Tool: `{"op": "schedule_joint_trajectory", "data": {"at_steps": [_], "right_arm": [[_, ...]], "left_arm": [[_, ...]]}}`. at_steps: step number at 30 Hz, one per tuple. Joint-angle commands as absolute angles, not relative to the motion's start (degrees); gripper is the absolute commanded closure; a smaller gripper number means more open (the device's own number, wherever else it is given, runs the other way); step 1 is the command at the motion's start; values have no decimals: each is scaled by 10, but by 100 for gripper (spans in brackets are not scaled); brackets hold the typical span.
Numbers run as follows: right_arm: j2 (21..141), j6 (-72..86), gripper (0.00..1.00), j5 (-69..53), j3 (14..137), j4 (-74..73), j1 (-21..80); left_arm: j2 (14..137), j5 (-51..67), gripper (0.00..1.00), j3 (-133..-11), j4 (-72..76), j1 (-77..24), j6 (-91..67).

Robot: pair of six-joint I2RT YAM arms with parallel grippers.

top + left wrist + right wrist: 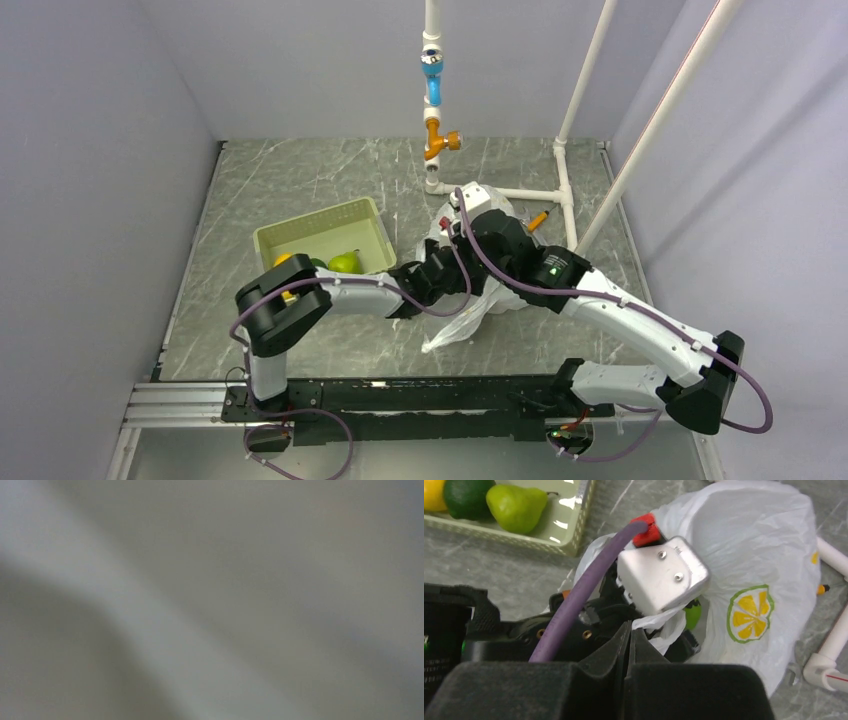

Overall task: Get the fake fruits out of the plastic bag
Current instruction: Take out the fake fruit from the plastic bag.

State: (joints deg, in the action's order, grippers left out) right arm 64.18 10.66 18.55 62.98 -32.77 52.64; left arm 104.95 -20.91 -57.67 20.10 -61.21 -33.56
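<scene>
Base rail (420, 392), grey marbled tabletop (300, 180), plastic bag (458, 325), pale walls (100, 150), pipe frame (566, 190)

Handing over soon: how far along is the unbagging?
Done: yellow fruit, dark green fruit and pear lie in the basket. In hand: right gripper pinches the plastic bag's rim while the left arm reaches inside. Left: a bright green fruit shows in the bag.

No lettering or number is legible; the plastic bag (749, 545) carries only a citrus-slice print.
</scene>
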Motion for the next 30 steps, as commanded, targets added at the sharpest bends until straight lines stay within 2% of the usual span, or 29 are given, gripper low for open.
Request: {"op": "schedule_joint_trajectory", "data": {"at_steps": [1, 10, 12, 16, 18, 24, 30], "right_arm": [[622, 122, 100, 87, 630, -245, 552], [619, 120, 100, 80, 627, -252, 547], [616, 119, 100, 81, 631, -257, 546], [607, 117, 100, 99, 628, -264, 546], [600, 124, 100, 122, 618, -264, 545], [577, 175, 100, 208, 569, -258, 542], [555, 221, 100, 259, 533, -265, 538]], "left_arm": [[1106, -221, 1, -657, 89, -614, -300], [1162, -184, 3, -702, 134, -590, -278], [1177, -169, 11, -717, 135, -584, -275], [1173, -144, 43, -722, 130, -580, -270], [1149, -122, 52, -700, 145, -580, -268], [1036, -64, 66, -615, 161, -584, -282], [915, 8, 70, -551, 133, -595, -298]]}}
